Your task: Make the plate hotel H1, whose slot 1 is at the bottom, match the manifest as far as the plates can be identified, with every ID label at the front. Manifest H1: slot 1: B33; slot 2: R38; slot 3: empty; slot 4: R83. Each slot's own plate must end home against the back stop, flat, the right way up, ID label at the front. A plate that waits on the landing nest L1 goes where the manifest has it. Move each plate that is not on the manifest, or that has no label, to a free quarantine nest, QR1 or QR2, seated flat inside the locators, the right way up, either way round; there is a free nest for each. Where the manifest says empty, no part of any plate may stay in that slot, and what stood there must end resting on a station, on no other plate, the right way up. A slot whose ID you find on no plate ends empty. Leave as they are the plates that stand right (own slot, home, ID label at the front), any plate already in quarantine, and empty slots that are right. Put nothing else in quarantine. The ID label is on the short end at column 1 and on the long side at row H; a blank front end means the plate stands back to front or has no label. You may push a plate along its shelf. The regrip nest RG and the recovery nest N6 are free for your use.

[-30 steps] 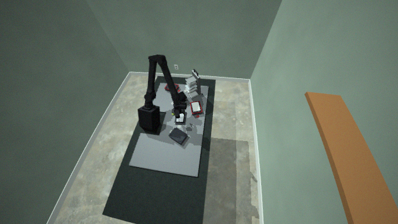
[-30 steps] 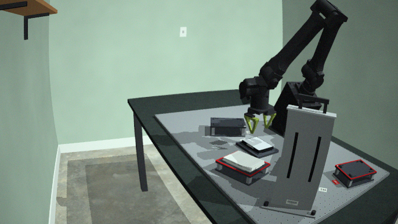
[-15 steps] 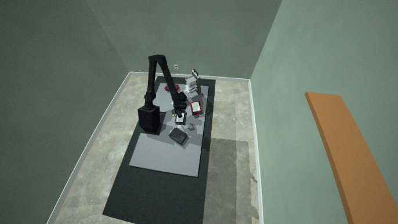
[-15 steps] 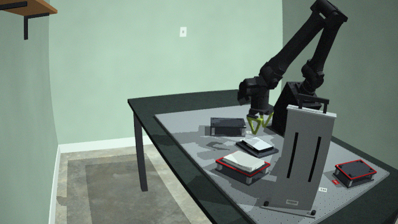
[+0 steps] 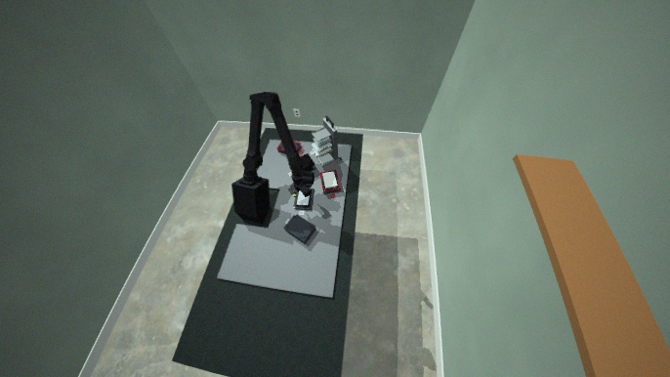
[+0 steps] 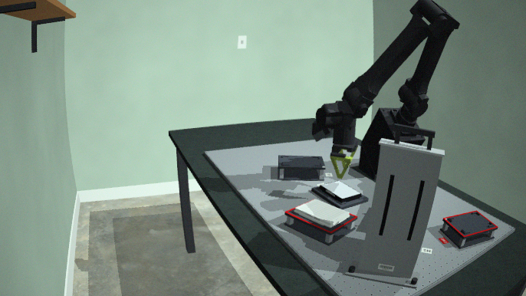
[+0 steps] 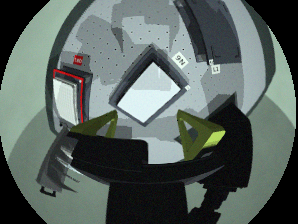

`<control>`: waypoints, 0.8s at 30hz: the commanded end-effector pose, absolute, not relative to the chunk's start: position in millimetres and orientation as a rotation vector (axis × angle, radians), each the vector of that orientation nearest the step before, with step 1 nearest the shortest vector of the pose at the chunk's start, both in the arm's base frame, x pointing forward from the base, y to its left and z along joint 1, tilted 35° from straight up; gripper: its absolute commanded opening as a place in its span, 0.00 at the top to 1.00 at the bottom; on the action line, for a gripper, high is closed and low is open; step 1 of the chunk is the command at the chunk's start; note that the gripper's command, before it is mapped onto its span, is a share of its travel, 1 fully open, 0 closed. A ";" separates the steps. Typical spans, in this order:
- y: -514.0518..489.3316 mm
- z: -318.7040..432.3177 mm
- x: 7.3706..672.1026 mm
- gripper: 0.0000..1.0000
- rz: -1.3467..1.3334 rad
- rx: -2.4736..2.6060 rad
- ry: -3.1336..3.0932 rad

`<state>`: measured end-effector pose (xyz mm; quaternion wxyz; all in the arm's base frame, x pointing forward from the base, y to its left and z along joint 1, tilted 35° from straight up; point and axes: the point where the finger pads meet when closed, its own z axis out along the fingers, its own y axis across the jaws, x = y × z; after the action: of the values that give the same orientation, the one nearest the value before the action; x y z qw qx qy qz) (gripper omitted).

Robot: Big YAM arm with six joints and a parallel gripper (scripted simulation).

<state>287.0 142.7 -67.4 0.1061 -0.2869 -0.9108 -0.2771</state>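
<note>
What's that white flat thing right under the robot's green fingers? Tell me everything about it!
It is a flat white plate, rectangular with a smooth, pale top. It lies on a low dark nest on the grey table board, between a raised dark nest and a red-edged one. The open gripper hangs above it without touching. In the wrist view the plate looks turned cornerwise. No label is readable on it.

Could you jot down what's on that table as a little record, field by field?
arm: one black arm, gripper open, empty, hovering
below gripper: white plate on a low dark nest
red-rimmed nest, near: holds a white plate
red-rimmed nest, far right: no plate
dark block: nothing on it
grey tower: seen from behind
</note>
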 end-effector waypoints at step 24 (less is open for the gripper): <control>139.2 -60.8 296.1 0.00 -0.923 -0.141 -2.958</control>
<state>287.0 142.7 -67.4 0.0442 -0.0850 -0.9512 -0.2934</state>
